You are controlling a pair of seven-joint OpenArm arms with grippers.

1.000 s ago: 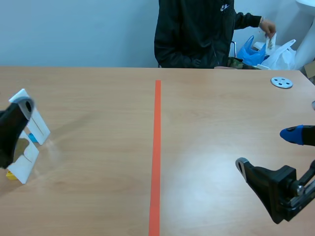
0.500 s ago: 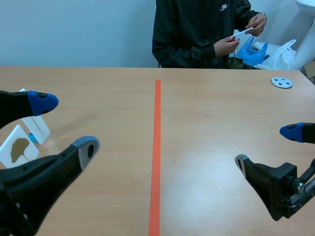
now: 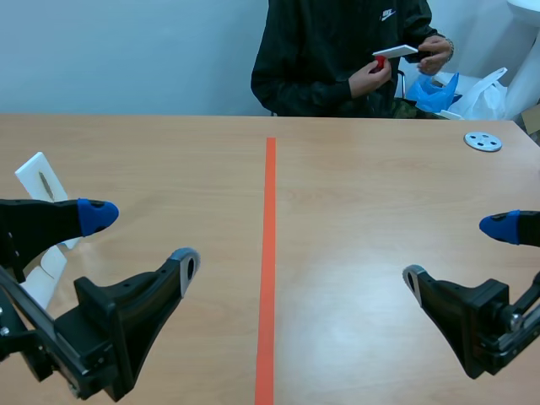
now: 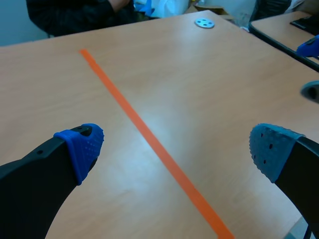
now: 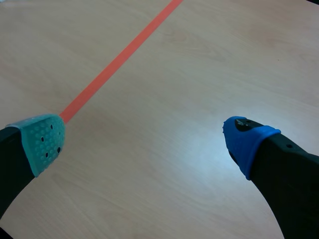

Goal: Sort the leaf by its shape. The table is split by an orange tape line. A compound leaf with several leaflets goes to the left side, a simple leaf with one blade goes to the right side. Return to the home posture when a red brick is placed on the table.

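Left gripper (image 3: 142, 239) lower, nearer tape than half second ago; person's hands raised. Light wood-grain counter (image 3: 354, 194), pale blue wall behind. Far left side: white upright card (image 3: 35, 175), thin brown streak on face, leaf shape unreadable, just behind left gripper, whose jaws are wide apart, gripping nothing. Orange tape line (image 3: 269, 253) down middle. Person in black jacket (image 3: 329, 59) holds flat white card (image 3: 396, 51) and small red piece (image 3: 380, 61). Grey perforated disc (image 3: 483, 141) far right. Right gripper (image 3: 456, 255) low, jaws spread.

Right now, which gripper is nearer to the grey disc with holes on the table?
Right. The right gripper is on the same side of the orange tape line as the grey disc, nearer the robot. The left gripper is across that line, much farther.
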